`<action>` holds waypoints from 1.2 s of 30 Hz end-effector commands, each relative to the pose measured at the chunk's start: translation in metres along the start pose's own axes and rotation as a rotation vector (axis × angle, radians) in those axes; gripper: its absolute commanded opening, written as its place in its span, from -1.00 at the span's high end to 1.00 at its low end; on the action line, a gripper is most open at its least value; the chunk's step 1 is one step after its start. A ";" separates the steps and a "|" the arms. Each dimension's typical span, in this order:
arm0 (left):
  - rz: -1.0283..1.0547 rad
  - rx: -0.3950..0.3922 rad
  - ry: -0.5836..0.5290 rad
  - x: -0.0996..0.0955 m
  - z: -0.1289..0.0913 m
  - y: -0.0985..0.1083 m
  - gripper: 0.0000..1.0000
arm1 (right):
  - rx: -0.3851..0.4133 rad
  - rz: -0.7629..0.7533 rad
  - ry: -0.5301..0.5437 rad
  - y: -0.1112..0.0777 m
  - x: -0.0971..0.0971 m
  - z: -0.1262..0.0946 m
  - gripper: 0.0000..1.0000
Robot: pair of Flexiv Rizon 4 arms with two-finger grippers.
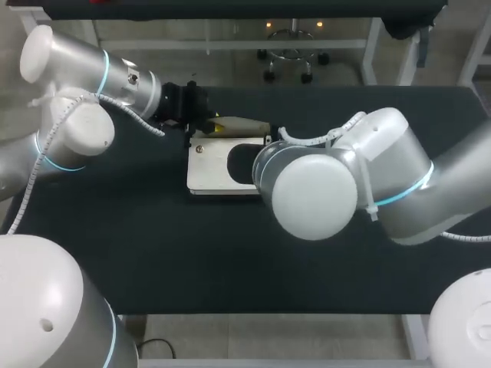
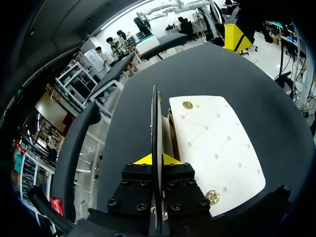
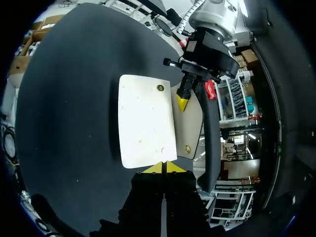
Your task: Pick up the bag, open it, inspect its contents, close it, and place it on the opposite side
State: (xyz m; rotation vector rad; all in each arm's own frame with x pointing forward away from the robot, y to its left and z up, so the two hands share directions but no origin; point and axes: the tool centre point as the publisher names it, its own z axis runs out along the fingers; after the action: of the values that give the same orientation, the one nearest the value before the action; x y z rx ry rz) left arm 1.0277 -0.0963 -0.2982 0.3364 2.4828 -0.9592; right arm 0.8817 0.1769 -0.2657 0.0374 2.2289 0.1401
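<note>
A flat white bag [image 1: 211,165] lies on the black table near its middle. Its flap [image 1: 244,125], beige inside, is lifted along the far side. My left gripper [image 1: 217,127] is shut on that flap. In the left wrist view the flap [image 2: 155,118] runs edge-on between the left gripper's [image 2: 157,159] yellow tips, beside the white bag body [image 2: 212,143] with its brass snaps. My right gripper [image 3: 164,168] is shut, with its tips at the right edge of the bag [image 3: 145,121]. I cannot tell whether it pinches that edge. Across the bag, the left gripper [image 3: 183,102] holds the flap [image 3: 191,126].
My right arm's bulky elbow [image 1: 314,195] hangs over the bag's right part and hides the right gripper in the head view. Bare black table top [image 1: 153,253] spreads around the bag up to the front edge [image 1: 253,314].
</note>
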 end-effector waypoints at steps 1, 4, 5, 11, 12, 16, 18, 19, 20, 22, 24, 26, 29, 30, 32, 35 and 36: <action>0.030 0.000 -0.012 0.008 -0.001 0.004 1.00 | 0.043 -0.005 -0.070 0.023 0.028 0.015 1.00; 0.041 -0.003 -0.020 0.009 0.000 0.009 1.00 | 0.046 -0.001 -0.066 0.027 0.037 0.021 1.00; 0.042 0.003 -0.025 0.009 0.000 0.011 1.00 | 0.042 0.001 -0.060 0.029 0.039 0.022 1.00; 0.045 0.019 -0.040 0.012 0.002 0.020 1.00 | 0.030 -0.006 -0.042 0.035 0.053 0.027 1.00; 0.049 0.017 -0.038 0.013 0.002 0.021 1.00 | 0.030 -0.010 -0.040 0.036 0.055 0.029 1.00; 0.062 0.014 -0.027 0.016 0.003 0.025 1.00 | 0.053 -0.016 -0.041 0.034 0.063 0.040 1.00; 0.068 0.019 -0.022 0.017 0.002 0.026 1.00 | 0.067 -0.012 -0.032 0.031 0.065 0.047 1.00; 0.068 0.019 -0.022 0.017 0.002 0.027 1.00 | 0.061 0.006 -0.024 0.029 0.066 0.049 1.00; 0.068 0.019 -0.021 0.017 0.002 0.027 1.00 | 0.068 0.006 -0.023 0.027 0.066 0.052 1.00; 0.067 0.019 -0.019 0.017 0.004 0.028 1.00 | 0.060 0.018 -0.012 0.025 0.068 0.055 1.00; 0.065 0.020 -0.016 0.018 0.005 0.028 1.00 | 0.064 0.014 -0.009 0.025 0.070 0.059 1.00; 0.066 0.025 -0.015 0.018 0.006 0.028 1.00 | 0.060 0.017 -0.002 0.024 0.072 0.061 1.00; 0.072 0.031 -0.014 0.019 0.006 0.027 1.00 | 0.058 0.019 -0.002 0.021 0.073 0.065 0.91; 0.074 0.031 -0.013 0.020 0.006 0.027 1.00 | 0.060 0.024 -0.002 0.019 0.073 0.066 0.79; 0.077 0.030 -0.011 0.020 0.007 0.027 1.00 | 0.062 0.032 0.000 0.016 0.072 0.069 0.65; 0.079 0.028 -0.008 0.020 0.008 0.027 1.00 | 0.064 0.043 0.001 0.012 0.073 0.072 0.64; 0.079 0.027 -0.007 0.020 0.008 0.027 1.00 | 0.065 0.045 0.002 0.012 0.073 0.073 0.61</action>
State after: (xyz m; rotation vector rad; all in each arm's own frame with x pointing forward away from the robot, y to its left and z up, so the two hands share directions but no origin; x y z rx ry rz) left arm 1.0213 -0.0796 -0.3277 0.4349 2.4344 -0.9591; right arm 0.8915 0.2035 -0.3630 0.1260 2.2362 0.0803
